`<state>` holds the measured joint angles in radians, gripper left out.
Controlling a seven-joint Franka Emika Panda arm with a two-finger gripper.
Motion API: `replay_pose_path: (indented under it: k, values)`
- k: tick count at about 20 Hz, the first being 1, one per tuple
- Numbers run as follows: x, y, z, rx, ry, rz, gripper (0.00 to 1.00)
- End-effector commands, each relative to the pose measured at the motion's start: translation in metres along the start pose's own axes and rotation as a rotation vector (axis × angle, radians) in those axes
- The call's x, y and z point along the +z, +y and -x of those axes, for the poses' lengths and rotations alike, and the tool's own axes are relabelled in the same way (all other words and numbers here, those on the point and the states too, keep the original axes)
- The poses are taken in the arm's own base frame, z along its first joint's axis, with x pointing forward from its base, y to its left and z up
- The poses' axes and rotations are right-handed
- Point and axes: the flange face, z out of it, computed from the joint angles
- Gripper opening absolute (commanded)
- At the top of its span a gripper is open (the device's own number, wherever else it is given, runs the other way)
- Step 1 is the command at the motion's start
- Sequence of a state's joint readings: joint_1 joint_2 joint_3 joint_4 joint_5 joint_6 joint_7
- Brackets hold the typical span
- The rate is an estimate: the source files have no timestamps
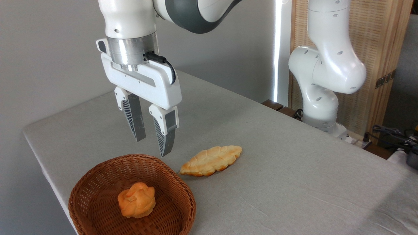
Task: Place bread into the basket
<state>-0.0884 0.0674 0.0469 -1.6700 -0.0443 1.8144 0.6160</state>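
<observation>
Above the far rim of the wicker basket (98, 182) the gripper (152, 145) hangs empty, fingers apart; the approach step needs a move right, down onto the leaf-shaped loaf (211, 160)

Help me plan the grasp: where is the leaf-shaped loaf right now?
The loaf lies flat on the grey table, just right of the basket rim, below and right of the open pincer.

A small round orange knotted bun (136, 199) sits low in the frame, left of centre. A grey cloth-covered table (277, 176) fills the lower and middle picture. A pale slatted wooden screen (378, 39) stands at the upper right, with dark cables (390, 133) at the right edge below it. A plain grey wall (49, 65) fills the upper left.
</observation>
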Motion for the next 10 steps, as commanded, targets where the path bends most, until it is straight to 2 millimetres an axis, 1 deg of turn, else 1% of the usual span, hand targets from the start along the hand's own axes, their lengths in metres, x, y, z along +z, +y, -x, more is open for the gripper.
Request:
replay_pose_path:
  k: [1, 5, 9, 10]
  values:
    - [-0.004, 0.002, 0.004, 0.012, -0.025, 0.019, 1.00]
    - [-0.002, 0.003, 0.004, 0.024, -0.031, 0.023, 1.00]
    - [0.004, 0.010, 0.004, 0.036, -0.050, 0.037, 1.00]
    - [0.010, 0.013, 0.004, 0.040, -0.060, 0.044, 1.00]
